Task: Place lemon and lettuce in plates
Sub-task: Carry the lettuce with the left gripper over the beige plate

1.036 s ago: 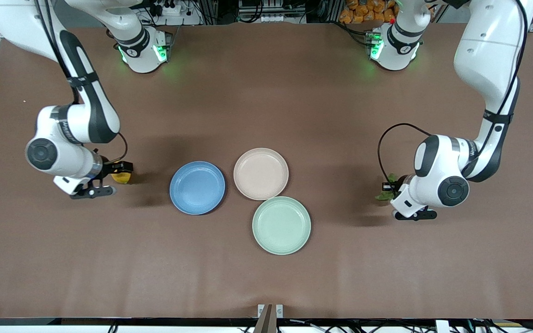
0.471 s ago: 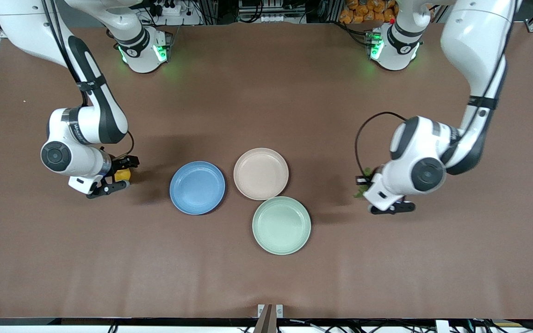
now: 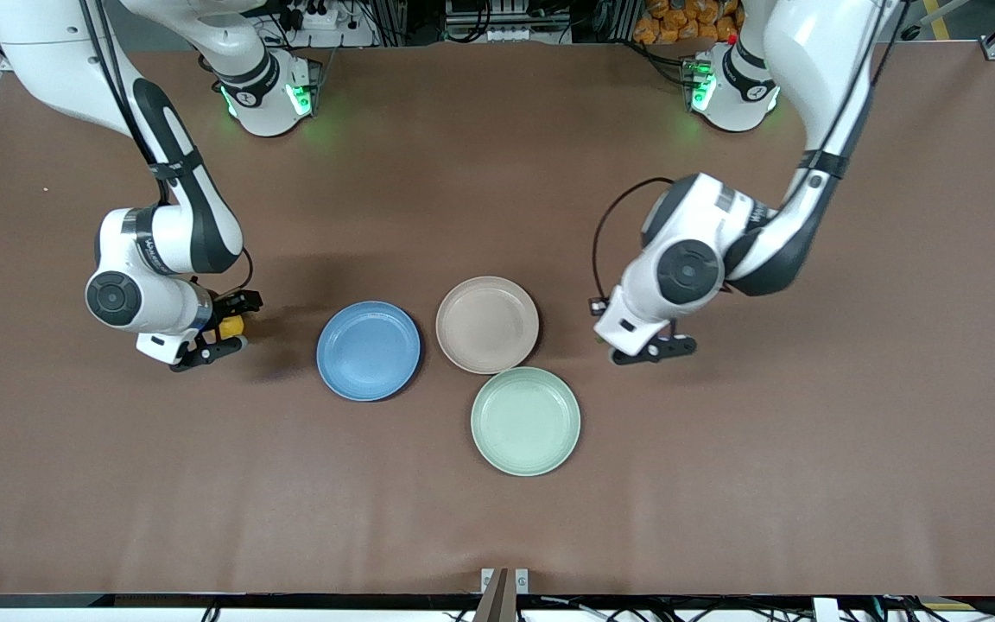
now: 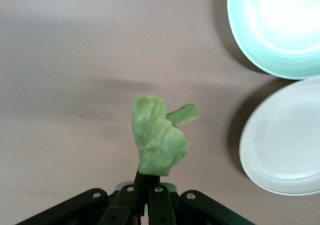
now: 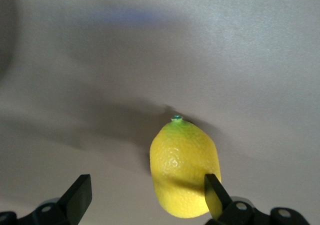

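Note:
My left gripper (image 4: 149,177) is shut on the lettuce (image 4: 157,140), a ruffled green leaf that hangs above the table. In the front view this gripper (image 3: 611,339) is over bare table beside the beige-pink plate (image 3: 487,324), toward the left arm's end; the lettuce is hidden under the wrist there. The beige-pink plate also shows in the left wrist view (image 4: 285,145). My right gripper (image 5: 146,192) is open and low over the table, with the lemon (image 5: 184,172) between its fingers, against one of them. In the front view the lemon (image 3: 232,326) lies beside the blue plate (image 3: 368,350), toward the right arm's end.
A pale mint-green plate (image 3: 525,421) lies nearer the front camera than the beige-pink one, almost touching it; it also shows in the left wrist view (image 4: 280,30). All three plates hold nothing. The brown table (image 3: 497,518) spreads wide around them.
My left arm has carried the lettuce from the left arm's end of the table toward the beige-pink plate. My right arm has shifted slightly toward the blue plate, still at the lemon.

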Available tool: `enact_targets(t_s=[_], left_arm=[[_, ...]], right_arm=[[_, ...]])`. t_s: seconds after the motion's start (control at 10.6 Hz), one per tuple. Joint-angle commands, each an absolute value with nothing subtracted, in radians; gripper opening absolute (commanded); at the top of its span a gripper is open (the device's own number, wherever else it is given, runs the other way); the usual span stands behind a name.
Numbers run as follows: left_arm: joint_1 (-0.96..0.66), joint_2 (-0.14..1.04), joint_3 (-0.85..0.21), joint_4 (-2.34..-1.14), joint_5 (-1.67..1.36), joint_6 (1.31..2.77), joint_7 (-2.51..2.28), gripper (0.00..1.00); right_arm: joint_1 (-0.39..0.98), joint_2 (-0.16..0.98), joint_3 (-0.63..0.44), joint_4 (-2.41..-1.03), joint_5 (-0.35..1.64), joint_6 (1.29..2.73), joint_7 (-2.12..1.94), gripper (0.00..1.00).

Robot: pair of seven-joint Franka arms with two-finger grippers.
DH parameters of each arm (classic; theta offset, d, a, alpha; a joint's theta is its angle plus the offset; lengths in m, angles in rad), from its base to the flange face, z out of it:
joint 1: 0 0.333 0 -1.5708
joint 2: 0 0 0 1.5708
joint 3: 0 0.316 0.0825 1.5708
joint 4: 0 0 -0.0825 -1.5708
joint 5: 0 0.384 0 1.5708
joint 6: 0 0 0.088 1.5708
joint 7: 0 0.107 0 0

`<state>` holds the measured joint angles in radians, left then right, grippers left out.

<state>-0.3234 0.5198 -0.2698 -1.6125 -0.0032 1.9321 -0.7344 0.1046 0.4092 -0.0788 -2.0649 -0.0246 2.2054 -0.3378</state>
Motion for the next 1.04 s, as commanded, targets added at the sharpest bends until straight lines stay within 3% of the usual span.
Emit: enact_targets(t_s=[0.0, 0.19, 0.66, 0.94], left_arm=[[-0.391, 0.503, -0.259, -1.591, -0.052, 1.921, -0.837, 0.0], [-0.464, 0.534, -0.258, -1.54, -0.064, 1.953, -0.937, 0.0], [-0.583, 0.652, -0.249, -1.534, -0.1, 2.259, -1.123, 0.0], [-0.589, 0.682, -0.249, -1.534, -0.1, 2.278, -1.124, 0.0]], right_arm=[[0.103, 0.42, -0.103, -2.069, -0.026, 2.221, -0.408, 1.0], [0.104, 0.423, -0.109, -2.068, -0.023, 2.227, -0.417, 1.0], [0.104, 0.454, -0.115, -2.065, -0.009, 2.258, -0.41, 1.0], [0.104, 0.454, -0.124, -2.068, -0.009, 2.273, -0.417, 1.0]])
